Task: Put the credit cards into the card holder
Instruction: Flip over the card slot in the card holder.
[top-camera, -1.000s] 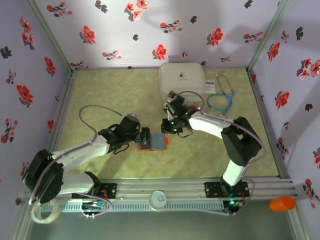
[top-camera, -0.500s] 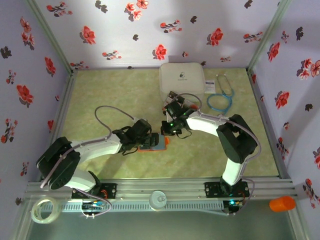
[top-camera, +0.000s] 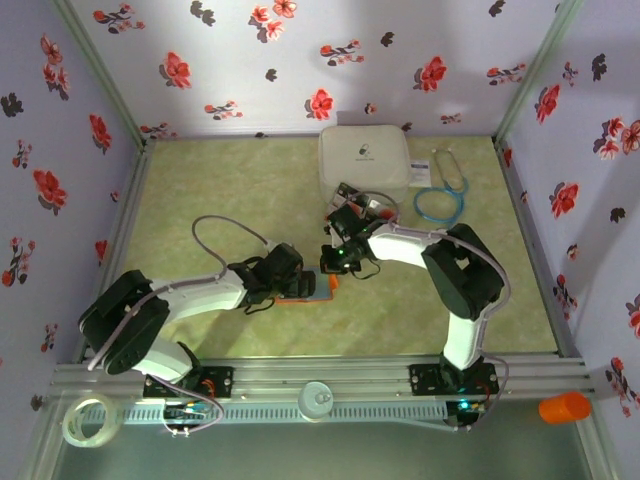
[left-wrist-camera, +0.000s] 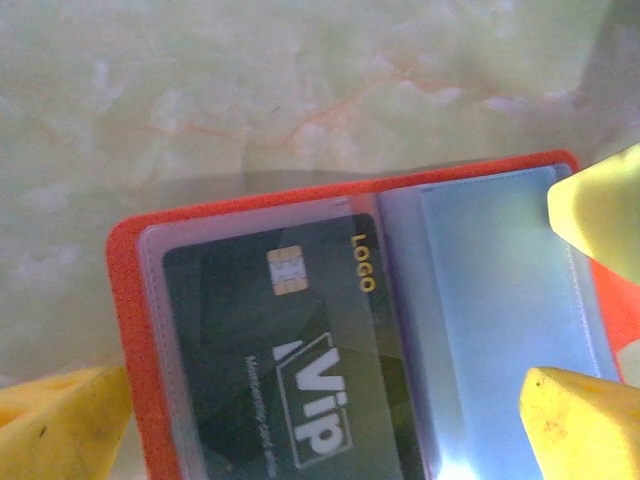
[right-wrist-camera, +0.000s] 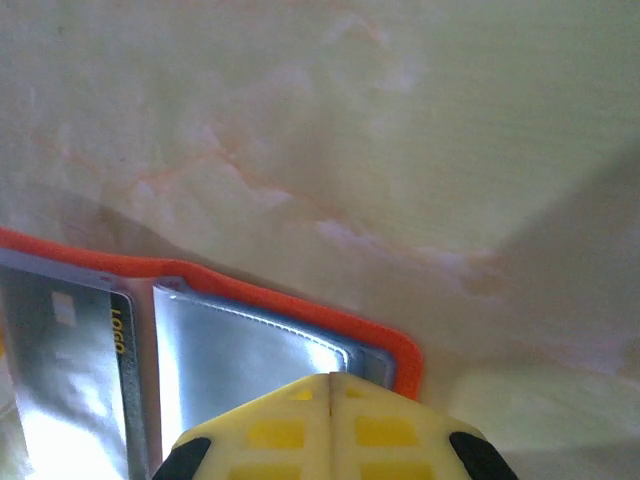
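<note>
The card holder (left-wrist-camera: 130, 330) lay open and flat on the green table (top-camera: 220, 190), just toward 7 o'clock from the table centre in the top view. Its orange cover faced down. The left pocket held one dark credit card (left-wrist-camera: 280, 350) under a clear sleeve, and the right pocket showed its grey-blue lining. The left gripper (top-camera: 303, 284) stood directly above the holder with its jaws spread wide and nothing between them. In its wrist view, one yellow fingertip sat at 8 o'clock, off the holder's left edge, and the other at 4 o'clock, over the right pocket. The right gripper (right-wrist-camera: 330, 385) had its jaws almost fully closed, most likely pinching the holder. Its tip sat at the right pocket near the holder's outer corner; contact could not be confirmed. A white case (top-camera: 363, 160) rested at 12 o'clock on the table, with a blue looped tube (top-camera: 440, 205) at 2 o'clock.
</note>
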